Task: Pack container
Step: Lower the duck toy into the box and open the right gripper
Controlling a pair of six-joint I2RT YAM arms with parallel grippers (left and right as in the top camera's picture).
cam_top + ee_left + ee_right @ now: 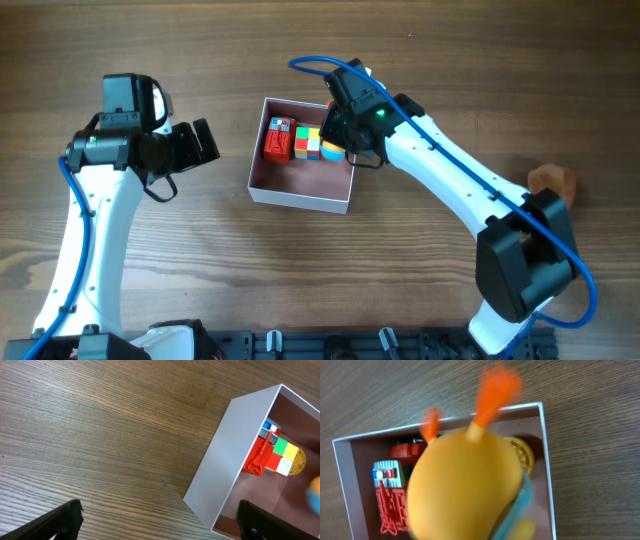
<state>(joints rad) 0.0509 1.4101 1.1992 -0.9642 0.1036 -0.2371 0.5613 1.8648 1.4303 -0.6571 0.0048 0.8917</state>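
The container (300, 197), a white-walled box with a dusty pink inside, sits mid-table. It holds a red toy fire truck (278, 139), a coloured cube (307, 143) and a yellow ribbed disc (522, 455). My right gripper (340, 140) hangs over the container's far right corner. A yellow toy with orange feet and a blue band (465, 485) fills the right wrist view, blurred, hiding the fingers, above the container (547, 460). My left gripper (160, 520) is open and empty, just left of the container (225, 460).
A brown object (552, 182) lies on the wood table at the far right, beside the right arm's elbow. The left arm (100, 200) stands along the left side. A black rail runs along the front edge.
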